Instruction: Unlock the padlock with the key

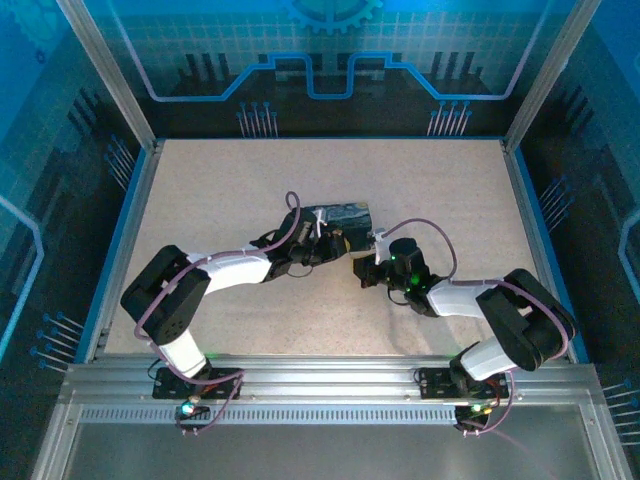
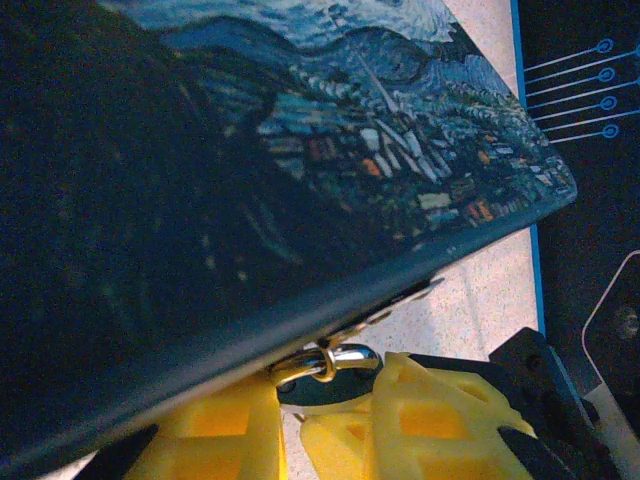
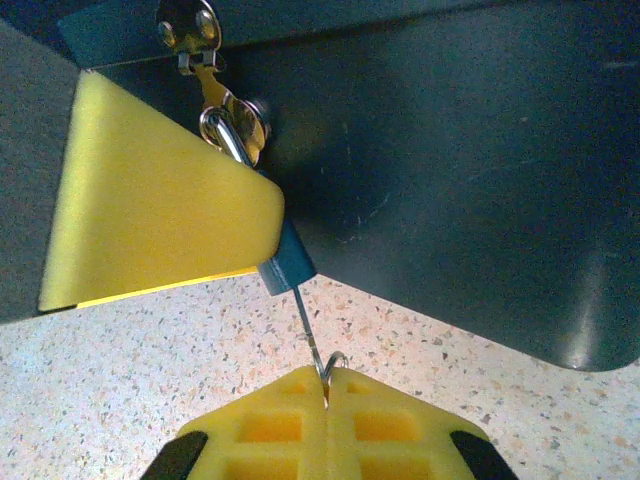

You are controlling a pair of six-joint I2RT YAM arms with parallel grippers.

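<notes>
The padlock (image 2: 322,388), a small dark bluish body with a silvery shackle (image 2: 345,356), hangs from the hasp of the blue painted tin (image 2: 300,150). My left gripper (image 2: 325,405) is shut on the padlock's body, one yellow finger on each side. In the right wrist view the padlock's blue corner (image 3: 288,262) pokes out below the left gripper's yellow finger (image 3: 150,210). The key (image 3: 308,322), a thin metal sliver, runs from that corner down into my right gripper (image 3: 325,380), which is shut on it. The key's tip meets the padlock's underside. From above, both grippers (image 1: 335,243) (image 1: 362,268) meet in front of the tin (image 1: 340,214).
The tin's dark side wall (image 3: 450,150) stands right behind the key. Speckled tabletop (image 1: 300,310) spreads around the arms, bounded by a blue rim and metal frame posts (image 1: 105,75).
</notes>
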